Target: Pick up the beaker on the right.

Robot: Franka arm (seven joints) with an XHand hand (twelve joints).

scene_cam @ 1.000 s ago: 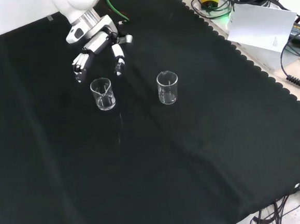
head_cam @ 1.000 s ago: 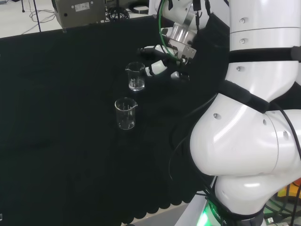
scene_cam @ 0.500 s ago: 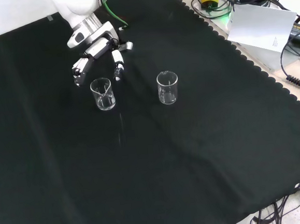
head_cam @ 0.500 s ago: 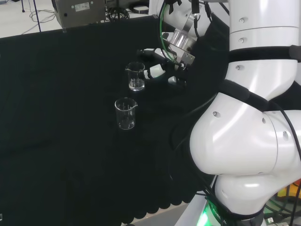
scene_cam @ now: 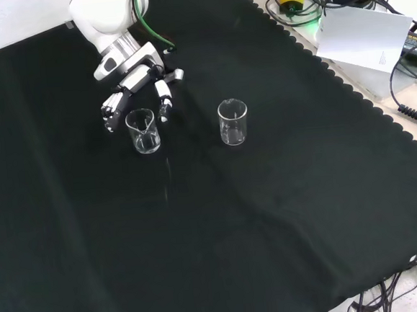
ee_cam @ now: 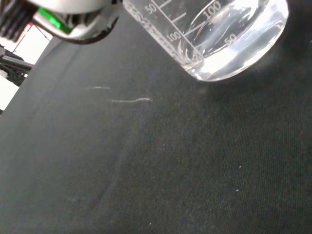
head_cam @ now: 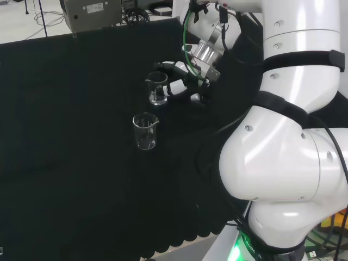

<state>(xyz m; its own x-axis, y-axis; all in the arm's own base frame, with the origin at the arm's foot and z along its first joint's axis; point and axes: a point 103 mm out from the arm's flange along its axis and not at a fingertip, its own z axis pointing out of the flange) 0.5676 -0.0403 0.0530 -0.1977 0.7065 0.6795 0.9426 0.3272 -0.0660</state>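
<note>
Two clear glass beakers stand on the black cloth (scene_cam: 272, 230). In the front view one beaker (scene_cam: 142, 131) is at the left and the other beaker (scene_cam: 233, 121) at the right. The hand (scene_cam: 136, 86) is open just behind the left one, with fingers (scene_cam: 164, 107) spread to either side of its rim, not closed on it. From the head view the hand (head_cam: 186, 82) reaches the farther beaker (head_cam: 157, 88) from the right, while the nearer beaker (head_cam: 145, 131) stands apart. Up close in the wrist view is that beaker's base (ee_cam: 214, 39), with printed scale marks.
The arm's white links (head_cam: 288, 163) take up the right of the head view. A grey box (head_cam: 92, 13) sits beyond the cloth's far edge. Paper and cables (scene_cam: 361, 35) lie off the cloth at the front view's upper right.
The hand has moved in toward the beaker it faces, leftward in the head view and downward in the front view; its fingers now flank the glass. Both beakers stay in place.
</note>
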